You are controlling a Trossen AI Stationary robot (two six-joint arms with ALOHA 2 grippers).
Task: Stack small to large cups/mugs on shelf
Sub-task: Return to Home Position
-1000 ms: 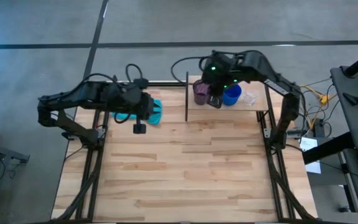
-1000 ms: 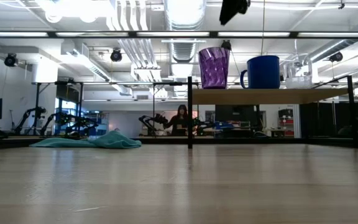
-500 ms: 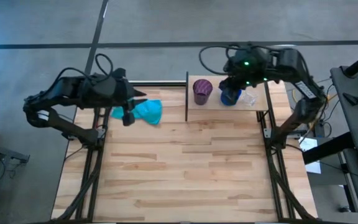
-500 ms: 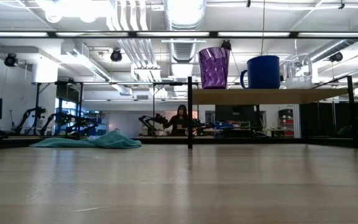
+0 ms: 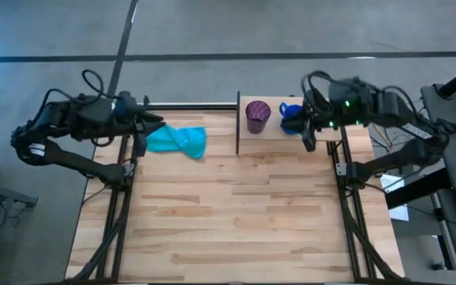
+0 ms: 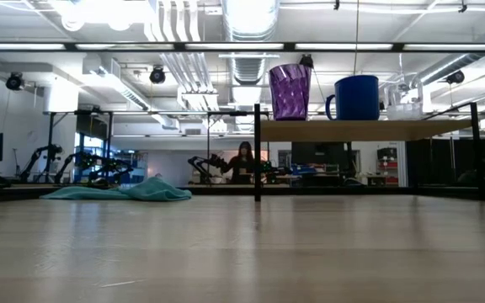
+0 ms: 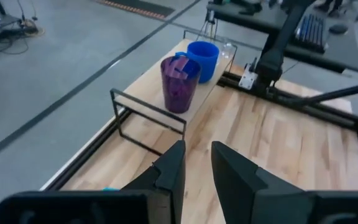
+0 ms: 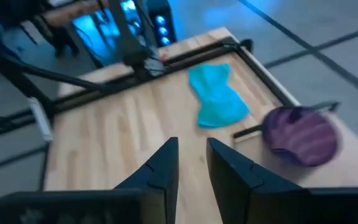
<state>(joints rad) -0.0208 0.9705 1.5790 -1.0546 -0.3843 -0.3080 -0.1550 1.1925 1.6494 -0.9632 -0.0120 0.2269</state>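
Both arms have pulled back toward their own sides since the earlier frames. The right claw [image 5: 308,139] no longer covers the tumbler but still hangs over the blue mug, partly covering it. Its fingers stand narrow, a thin slit between them, holding nothing. The left claw [image 5: 138,142], likewise narrow and empty, sits at the far left edge beside the teal cloth [image 5: 176,141].

The shelf occupies the far right of the tabletop [image 5: 236,214]. On it, left to right, stand the purple tumbler [image 6: 290,91], the blue mug [image 6: 356,97] and the clear cup [image 6: 404,109], side by side, none inside another.

Assessment:
- **Tumbler:** probably light, stiff plastic whose ribs aid grip; best pinched across the rim wall.
- **Mug:** looks heavier; take it at the rim, away from the handle.
- **Clear cup:** appears light and slick, and easily tipped.

Both arms are folded, elbows outward, along the far edge.
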